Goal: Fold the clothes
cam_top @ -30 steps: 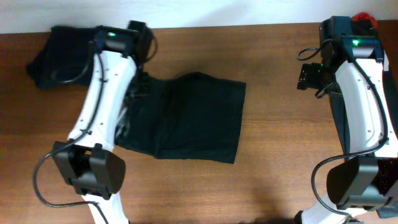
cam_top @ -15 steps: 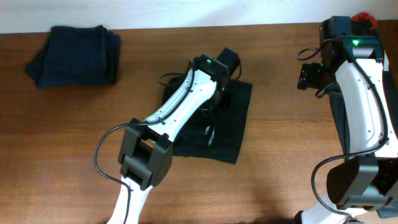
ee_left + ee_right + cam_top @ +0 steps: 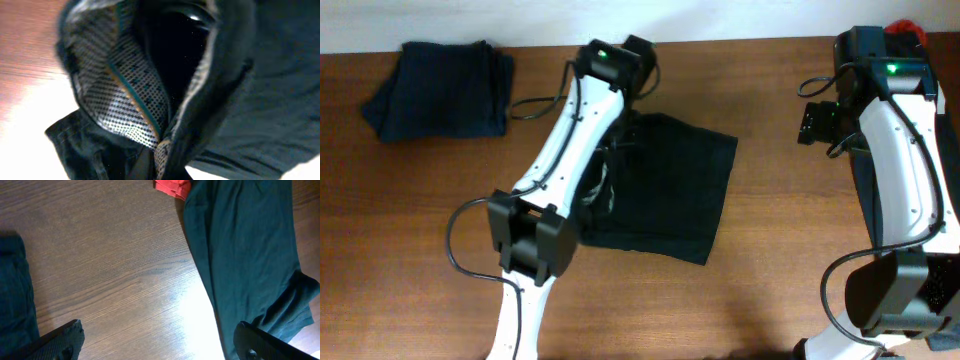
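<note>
One navy garment [image 3: 440, 88], one black garment [image 3: 670, 190], perhaps a third garment [image 3: 245, 245] lay near the right end effector [image 3: 160, 340], spread wide, left end effector [image 3: 638, 68] grip unclear.

We can read no text, label, brand, number or sign on anything in these views. The closest thing to a mark is the pale lining [image 3: 117, 95] inside the black garment [image 3: 265, 100], and it carries only a fine dotted weave with a teal edge stripe, no letters or figures.
</note>
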Available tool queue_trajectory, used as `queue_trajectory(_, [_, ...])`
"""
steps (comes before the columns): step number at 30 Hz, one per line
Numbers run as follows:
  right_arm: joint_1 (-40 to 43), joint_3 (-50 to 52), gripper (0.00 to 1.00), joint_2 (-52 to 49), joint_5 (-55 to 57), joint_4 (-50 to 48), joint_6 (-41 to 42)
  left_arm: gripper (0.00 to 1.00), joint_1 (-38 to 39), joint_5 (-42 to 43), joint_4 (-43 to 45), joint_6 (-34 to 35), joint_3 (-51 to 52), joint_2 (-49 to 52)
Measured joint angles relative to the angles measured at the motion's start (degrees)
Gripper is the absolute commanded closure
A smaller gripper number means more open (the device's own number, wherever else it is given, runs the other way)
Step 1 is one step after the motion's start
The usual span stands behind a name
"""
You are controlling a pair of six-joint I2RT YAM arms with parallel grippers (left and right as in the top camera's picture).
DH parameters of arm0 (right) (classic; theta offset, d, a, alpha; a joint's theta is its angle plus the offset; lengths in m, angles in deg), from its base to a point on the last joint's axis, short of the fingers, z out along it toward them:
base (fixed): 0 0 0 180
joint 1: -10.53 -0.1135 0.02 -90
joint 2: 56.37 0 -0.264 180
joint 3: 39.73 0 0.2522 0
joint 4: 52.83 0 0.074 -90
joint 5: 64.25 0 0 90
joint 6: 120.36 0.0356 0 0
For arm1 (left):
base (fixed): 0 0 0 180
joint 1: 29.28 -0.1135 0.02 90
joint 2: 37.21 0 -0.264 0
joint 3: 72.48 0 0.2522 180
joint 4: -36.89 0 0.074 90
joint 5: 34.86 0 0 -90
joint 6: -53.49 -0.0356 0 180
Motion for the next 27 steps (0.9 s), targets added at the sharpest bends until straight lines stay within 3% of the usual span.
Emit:
queue_trajectory(5, [0.0, 0.0, 0.01, 0.0, 0.0, 0.0, 0.0, 0.99, -8.9, -2.1, 0.0, -0.3, 0.0, -4.6])
queue_trajectory(11, [0.0, 0.0, 0.01, 0.0, 0.0, 0.0, 0.0, 0.99, -17.9, -5.9, -0.1, -4.0, 0.0, -18.5])
queue_trajectory(15, [0.0, 0.0, 0.01, 0.0, 0.0, 0.0, 0.0, 0.99, -17.9, -6.2, -0.1, -4.2, 0.6, -20.8])
queue_trajectory(19, [0.0, 0.0, 0.01, 0.0, 0.0, 0.0, 0.0, 0.99, -18.0, -11.4, 0.2, -1.3, 13.3, -21.4])
queue_trajectory(22, [0.0, 0.0, 0.01, 0.0, 0.0, 0.0, 0.0, 0.99, -19.4, -15.6, 3.1, 0.9, 16.7, -21.1])
queue_trajectory(27, [0.0, 0.0, 0.01, 0.0, 0.0, 0.0, 0.0, 0.99, -16.0, -6.8, 12.0, -6.4, 16.8, -21.1])
